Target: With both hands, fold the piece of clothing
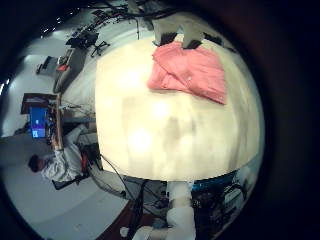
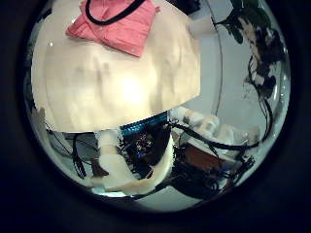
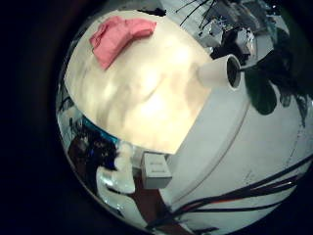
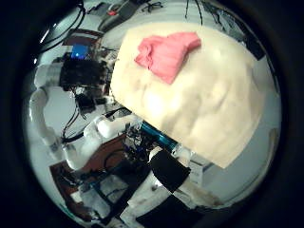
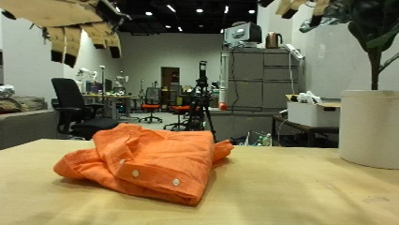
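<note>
Looking at the table [image 5: 312,192] first: wide and bare, apart from the shirt [image 5: 143,159] lying in a loose orange heap, button placket toward the outside camera. A white pot [image 5: 369,127] stands at the table's edge, well apart from the shirt.

Both hands hang high above it. Left hand [image 5: 68,19] and right hand [image 5: 300,7] show only at the outside view's top edge, fingers dangling loose, holding nothing. All four palm views show the shirt small and far off, so we're well clear of it.

We judge the step is the approach. To do it well:
- bring both hands down together, one to each side of the heap
- flatten the shirt before any fold
- pinch cloth edges, not the bunched middle
- steer clear of the pot
</note>
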Robot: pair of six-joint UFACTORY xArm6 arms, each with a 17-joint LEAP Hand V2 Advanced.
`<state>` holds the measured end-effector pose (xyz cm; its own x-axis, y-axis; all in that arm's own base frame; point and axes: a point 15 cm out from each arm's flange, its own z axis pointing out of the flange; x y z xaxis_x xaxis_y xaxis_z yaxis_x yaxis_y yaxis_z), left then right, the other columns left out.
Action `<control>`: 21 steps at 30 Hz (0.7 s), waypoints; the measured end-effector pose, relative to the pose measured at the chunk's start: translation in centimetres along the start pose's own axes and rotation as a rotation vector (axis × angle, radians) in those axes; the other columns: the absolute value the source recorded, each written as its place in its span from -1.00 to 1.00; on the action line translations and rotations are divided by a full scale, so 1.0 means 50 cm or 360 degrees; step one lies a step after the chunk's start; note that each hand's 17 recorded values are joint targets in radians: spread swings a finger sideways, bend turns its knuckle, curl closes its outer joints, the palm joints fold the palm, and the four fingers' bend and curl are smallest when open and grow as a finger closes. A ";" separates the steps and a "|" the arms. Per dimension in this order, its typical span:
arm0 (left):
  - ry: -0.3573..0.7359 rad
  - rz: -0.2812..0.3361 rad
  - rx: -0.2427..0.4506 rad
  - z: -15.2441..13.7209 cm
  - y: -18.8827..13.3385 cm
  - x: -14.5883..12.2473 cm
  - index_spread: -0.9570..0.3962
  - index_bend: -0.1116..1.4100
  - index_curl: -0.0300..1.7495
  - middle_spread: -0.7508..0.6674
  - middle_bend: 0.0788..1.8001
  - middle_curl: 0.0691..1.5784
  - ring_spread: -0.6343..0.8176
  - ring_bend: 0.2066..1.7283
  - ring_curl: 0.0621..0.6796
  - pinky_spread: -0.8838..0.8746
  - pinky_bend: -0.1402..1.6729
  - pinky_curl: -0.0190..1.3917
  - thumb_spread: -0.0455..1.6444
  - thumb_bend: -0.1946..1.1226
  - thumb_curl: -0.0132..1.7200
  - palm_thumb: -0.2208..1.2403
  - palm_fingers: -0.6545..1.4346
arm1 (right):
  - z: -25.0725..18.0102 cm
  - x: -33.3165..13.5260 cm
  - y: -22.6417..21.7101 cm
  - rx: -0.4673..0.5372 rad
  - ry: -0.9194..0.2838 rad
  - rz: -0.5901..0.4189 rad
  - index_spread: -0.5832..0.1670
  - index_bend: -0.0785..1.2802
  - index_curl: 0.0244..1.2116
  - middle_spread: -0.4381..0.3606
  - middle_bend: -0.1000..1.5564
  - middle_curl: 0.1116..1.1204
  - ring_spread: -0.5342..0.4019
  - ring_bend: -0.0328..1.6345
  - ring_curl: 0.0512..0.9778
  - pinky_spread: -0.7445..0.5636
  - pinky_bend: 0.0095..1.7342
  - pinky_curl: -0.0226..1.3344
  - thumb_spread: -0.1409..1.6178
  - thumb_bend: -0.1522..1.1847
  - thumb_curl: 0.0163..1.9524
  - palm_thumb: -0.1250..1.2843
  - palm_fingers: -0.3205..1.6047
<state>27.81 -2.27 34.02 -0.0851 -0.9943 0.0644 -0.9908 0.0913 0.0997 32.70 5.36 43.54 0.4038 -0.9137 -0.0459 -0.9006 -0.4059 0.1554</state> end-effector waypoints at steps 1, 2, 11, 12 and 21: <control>-0.0004 0.0015 -0.0002 0.000 -0.002 0.015 0.53 -0.62 -0.60 0.45 -0.87 -0.69 0.57 -0.73 -0.48 0.61 -0.59 -0.53 0.27 -0.74 -0.66 -0.46 -0.34 | 0.022 0.011 0.019 -0.0041 -0.0011 0.0051 -0.02 -0.67 -0.55 0.59 -0.64 -0.57 0.72 -0.51 -0.67 0.72 -0.45 -0.59 0.51 -0.82 -0.64 -0.28 -0.73; -0.0017 0.0005 -0.0003 0.000 -0.003 0.015 0.53 -0.62 -0.60 0.45 -0.87 -0.69 0.57 -0.73 -0.48 0.61 -0.59 -0.53 0.27 -0.74 -0.65 -0.45 -0.34 | 0.040 0.010 0.041 -0.0067 -0.0015 0.0106 -0.02 -0.67 -0.56 0.59 -0.64 -0.58 0.72 -0.53 -0.68 0.71 -0.46 -0.59 0.51 -0.81 -0.65 -0.29 -0.73; 0.0092 -0.0099 0.0078 -0.026 -0.012 0.001 0.53 -0.62 -0.60 0.44 -0.88 -0.69 0.56 -0.73 -0.47 0.60 -0.60 -0.53 0.26 -0.74 -0.65 -0.43 -0.33 | 0.133 0.008 0.089 -0.0228 -0.0059 0.0315 -0.05 -0.67 -0.60 0.58 -0.66 -0.60 0.75 -0.60 -0.68 0.70 -0.54 -0.58 0.50 -0.80 -0.71 -0.36 -0.72; 0.0107 -0.0103 0.0083 -0.028 -0.016 0.002 0.52 -0.62 -0.60 0.43 -0.87 -0.69 0.56 -0.74 -0.48 0.60 -0.60 -0.53 0.26 -0.74 -0.65 -0.43 -0.33 | 0.134 0.015 0.090 -0.0228 -0.0057 0.0337 -0.05 -0.67 -0.61 0.58 -0.66 -0.60 0.75 -0.60 -0.67 0.70 -0.54 -0.57 0.49 -0.80 -0.71 -0.36 -0.72; 0.0233 -0.0134 0.0103 -0.009 -0.018 0.009 0.52 -0.63 -0.59 0.39 -0.87 -0.69 0.55 -0.75 -0.48 0.60 -0.62 -0.53 0.27 -0.74 -0.65 -0.39 -0.32 | 0.134 0.026 0.093 -0.0215 -0.0080 0.0379 -0.07 -0.67 -0.63 0.58 -0.66 -0.62 0.75 -0.63 -0.65 0.69 -0.58 -0.55 0.48 -0.80 -0.73 -0.33 -0.71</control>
<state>28.71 -2.77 34.39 0.0099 -0.9792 0.2029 -0.9989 -0.0003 0.0469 27.99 2.13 37.59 0.1720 -0.9842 -0.0407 -0.9382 -0.1763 0.2978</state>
